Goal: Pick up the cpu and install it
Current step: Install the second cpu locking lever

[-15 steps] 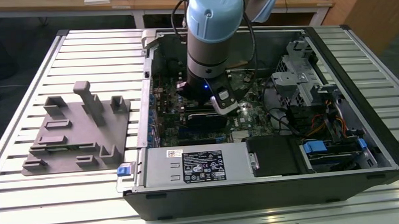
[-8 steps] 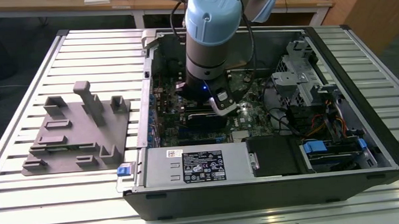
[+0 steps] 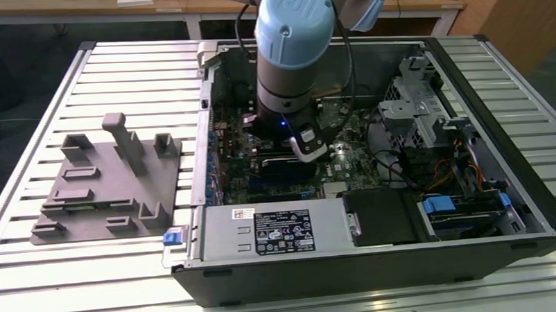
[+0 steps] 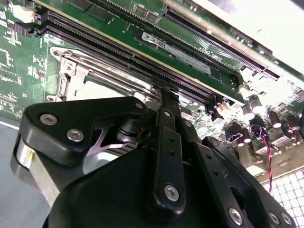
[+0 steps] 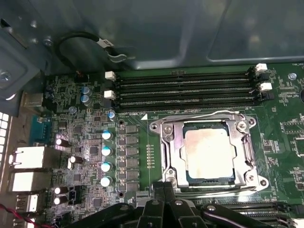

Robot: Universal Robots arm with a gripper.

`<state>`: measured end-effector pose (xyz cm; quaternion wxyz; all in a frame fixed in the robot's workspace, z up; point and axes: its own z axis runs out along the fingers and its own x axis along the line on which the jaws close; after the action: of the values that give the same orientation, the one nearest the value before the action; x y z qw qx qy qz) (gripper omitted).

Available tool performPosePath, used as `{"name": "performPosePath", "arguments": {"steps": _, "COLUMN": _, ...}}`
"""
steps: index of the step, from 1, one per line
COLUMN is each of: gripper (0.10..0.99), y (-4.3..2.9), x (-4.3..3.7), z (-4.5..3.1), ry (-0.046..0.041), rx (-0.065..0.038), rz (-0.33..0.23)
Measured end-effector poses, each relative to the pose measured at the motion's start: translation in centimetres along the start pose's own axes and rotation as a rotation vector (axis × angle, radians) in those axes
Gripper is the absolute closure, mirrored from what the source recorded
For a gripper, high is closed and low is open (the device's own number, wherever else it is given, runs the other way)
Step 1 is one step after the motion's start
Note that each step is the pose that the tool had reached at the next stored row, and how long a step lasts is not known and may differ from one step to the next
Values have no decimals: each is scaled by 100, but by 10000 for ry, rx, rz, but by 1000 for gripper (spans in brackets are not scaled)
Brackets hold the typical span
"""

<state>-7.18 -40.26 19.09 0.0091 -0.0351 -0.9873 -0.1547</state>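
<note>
The cpu [image 5: 209,149] lies flat in the square metal-framed socket [image 5: 173,152] on the green motherboard [image 5: 285,142], its silvery top smudged tan. In the first wrist view my gripper [image 5: 164,188] hovers just off the socket's edge, fingers pressed together with nothing between them. The second wrist view shows the black gripper [image 4: 167,95] close above the board, with the socket frame [image 4: 71,71] just beyond its tip. In the exterior view the gripper [image 3: 310,153] hangs inside the open computer case [image 3: 501,190], low over the motherboard.
Long memory slots [image 5: 185,90] run beside the socket. A power supply [image 3: 271,229] and drive cage [image 3: 425,113] crowd the case. On the slatted table at the exterior view's left stands a grey fixture plate [image 3: 103,183]. Capacitors [image 5: 107,156] line the board.
</note>
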Motion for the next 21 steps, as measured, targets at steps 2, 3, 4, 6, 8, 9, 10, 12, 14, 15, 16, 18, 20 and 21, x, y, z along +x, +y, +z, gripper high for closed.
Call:
{"name": "performPosePath", "arguments": {"steps": 2, "gripper": 980, "y": 0, "x": 6, "z": 0, "ry": 4, "rx": -36, "rz": -1}}
{"name": "performPosePath", "arguments": {"steps": 3, "gripper": 980, "y": 0, "x": 8, "z": 1, "ry": 4, "rx": -48, "rz": -3}}
{"name": "performPosePath", "arguments": {"steps": 4, "gripper": 980, "y": -1, "x": 9, "z": 2, "ry": 5, "rx": -58, "rz": -3}}
{"name": "performPosePath", "arguments": {"steps": 6, "gripper": 980, "y": -1, "x": 11, "z": 4, "ry": 5, "rx": -66, "rz": -3}}
{"name": "performPosePath", "arguments": {"steps": 8, "gripper": 980, "y": -2, "x": 12, "z": 6, "ry": 5, "rx": -64, "rz": -3}}
{"name": "performPosePath", "arguments": {"steps": 9, "gripper": 980, "y": -2, "x": 13, "z": 8, "ry": 6, "rx": -63, "rz": -3}}
{"name": "performPosePath", "arguments": {"steps": 10, "gripper": 980, "y": -2, "x": 13, "z": 9, "ry": 6, "rx": -62, "rz": -2}}
{"name": "performPosePath", "arguments": {"steps": 12, "gripper": 980, "y": -1, "x": 13, "z": 13, "ry": 5, "rx": -63, "rz": -3}}
{"name": "performPosePath", "arguments": {"steps": 14, "gripper": 980, "y": 0, "x": 13, "z": 16, "ry": 5, "rx": -65, "rz": -3}}
{"name": "performPosePath", "arguments": {"steps": 15, "gripper": 980, "y": 1, "x": 13, "z": 17, "ry": 4, "rx": -66, "rz": -3}}
{"name": "performPosePath", "arguments": {"steps": 16, "gripper": 980, "y": 1, "x": 14, "z": 18, "ry": 4, "rx": -66, "rz": -3}}
{"name": "performPosePath", "arguments": {"steps": 18, "gripper": 980, "y": 1, "x": 15, "z": 17, "ry": 3, "rx": -65, "rz": -3}}
{"name": "performPosePath", "arguments": {"steps": 20, "gripper": 980, "y": 3, "x": 17, "z": 10, "ry": 5, "rx": -62, "rz": -3}}
{"name": "performPosePath", "arguments": {"steps": 21, "gripper": 980, "y": 5, "x": 17, "z": 5, "ry": 3, "rx": -67, "rz": -4}}
